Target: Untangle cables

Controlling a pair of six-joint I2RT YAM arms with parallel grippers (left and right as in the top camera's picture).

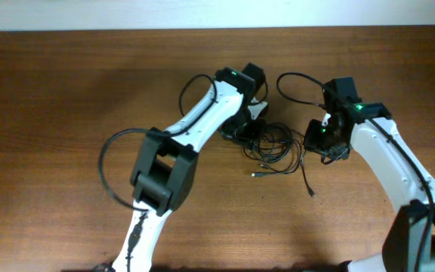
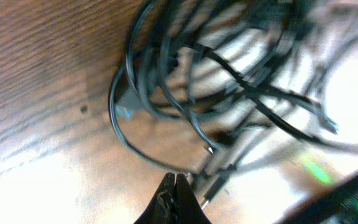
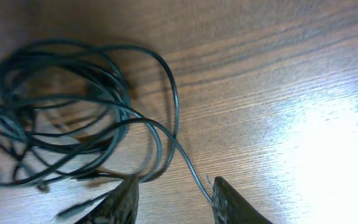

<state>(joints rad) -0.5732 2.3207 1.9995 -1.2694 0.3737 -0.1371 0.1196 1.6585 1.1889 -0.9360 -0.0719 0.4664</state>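
Note:
A tangle of thin black cables (image 1: pixel 276 147) lies on the brown table between my two grippers, with loose plug ends trailing toward the front. My left gripper (image 1: pixel 242 133) sits at the tangle's left edge; in the left wrist view its fingertips (image 2: pixel 174 180) are pressed together with nothing between them, just short of the cable loops (image 2: pixel 216 81). My right gripper (image 1: pixel 325 148) is at the tangle's right edge. In the right wrist view its fingers (image 3: pixel 173 190) are spread apart, and one strand (image 3: pixel 188 165) of the coil (image 3: pixel 67 118) runs down between them to the right finger.
The right arm's own black cable loops behind the right gripper. Bare wood table (image 1: pixel 59 91) stretches to the left and front. A pale wall edge runs along the back.

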